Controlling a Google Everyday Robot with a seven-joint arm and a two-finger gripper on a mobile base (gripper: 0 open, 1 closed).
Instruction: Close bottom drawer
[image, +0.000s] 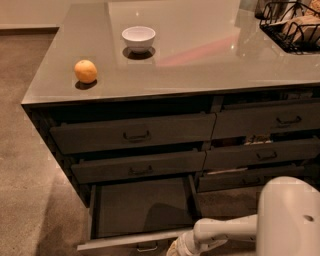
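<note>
"Jaws spread or pinched, which is it?"

"I cannot tell. The gripper (176, 248) sits at the front right corner of the bottom drawer (142, 207), cut off at the lower edge of view, and whether it has hold of anything does not show."

"And the bottom drawer itself?"

"Lowest of the left stack of three, pulled far out, its dark floor showing. Its small handle (146, 247) sits mid-front, just left of the gripper."

"What carries the gripper?"

"A white arm (225, 231), running in from the right of the bottom drawer, out of the robot's white body (290, 220)."

"Above the bottom drawer?"

"The middle drawer (137, 167), the top drawer (132, 132), then the tabletop (200, 60). An orange (86, 71) lies above the bottom drawer's left end. A white bowl (138, 38) stands farther back, over its middle. A black wire basket (292, 27) sits far to its right, at the back corner."
</note>
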